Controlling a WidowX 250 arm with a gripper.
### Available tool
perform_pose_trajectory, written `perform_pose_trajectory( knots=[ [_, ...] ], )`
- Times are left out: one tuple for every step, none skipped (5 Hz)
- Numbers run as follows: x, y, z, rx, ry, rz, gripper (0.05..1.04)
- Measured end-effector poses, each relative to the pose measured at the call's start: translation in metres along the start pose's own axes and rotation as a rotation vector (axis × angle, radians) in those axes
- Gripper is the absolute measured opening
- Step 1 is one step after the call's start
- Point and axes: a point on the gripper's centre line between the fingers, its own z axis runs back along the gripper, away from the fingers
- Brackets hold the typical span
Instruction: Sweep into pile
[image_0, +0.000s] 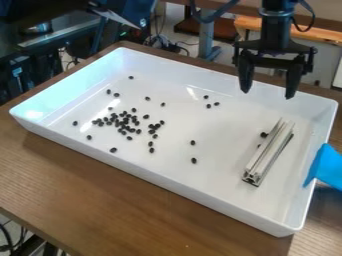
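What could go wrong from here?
The open gripper may miss or tip the metal bar, which lies at a slant near the tray's right end. Dark beans right beside the bar could get trapped or dragged along. Scattered single beans might be missed by a sweep.

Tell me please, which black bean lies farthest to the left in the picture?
The lone bean towards the left corner of the white tray; every other bean lies farther to the right.
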Motion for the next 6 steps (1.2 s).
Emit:
perform_pose_trajectory(
  knots=[
    [-0.004,0.002,-0.018,0.012,0.044,0.006,0.999],
    [-0.018,0.001,-0.029,-0.003,0.103,0.001,0.999],
    [-0.035,0.003,-0.023,-0.001,0.099,-0.012,0.998],
    [-0.051,-0.004,-0.021,-0.002,0.081,-0.056,0.998],
    [-0.058,-0.007,-0.02,-0.003,0.071,-0.064,0.998],
    [-0.065,-0.02,-0.024,-0.005,0.072,-0.087,0.998]
  ],
)
